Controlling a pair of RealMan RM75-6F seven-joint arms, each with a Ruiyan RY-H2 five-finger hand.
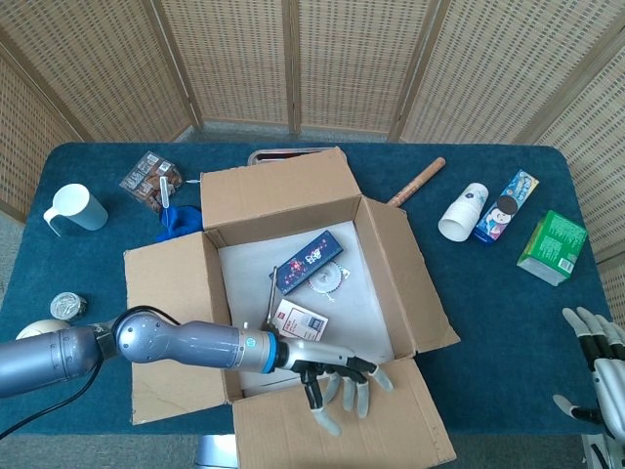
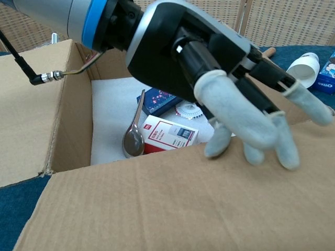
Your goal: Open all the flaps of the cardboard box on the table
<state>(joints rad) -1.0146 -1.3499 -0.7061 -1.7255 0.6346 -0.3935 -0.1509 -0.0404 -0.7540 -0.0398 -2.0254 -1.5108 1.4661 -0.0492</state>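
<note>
Near flap (image 1: 342,420) of the brown corrugated cardboard box (image 1: 283,293) is folded outward at 6 o'clock, hanging past the edge of the blue-covered desk (image 1: 488,293); left hand (image 1: 337,381) lies across it, fingers (image 2: 235,117) spread and pressing down, grasping nothing. Right hand (image 1: 596,366) sits idle at roughly 4 o'clock by the desk edge, fingers loosely apart, holding nothing. Left flap (image 1: 171,322) at 9, right flap (image 1: 410,274) at 3 and far flap (image 1: 278,186) at 12 are all splayed open too. My read: task essentially done, only the near flap may need settling flat. Box sits mid-desk, white liner inside, holding a metal spoon (image 2: 133,136), red-and-white small carton (image 2: 170,135) and dark blue printed long carton (image 1: 308,259).
</note>
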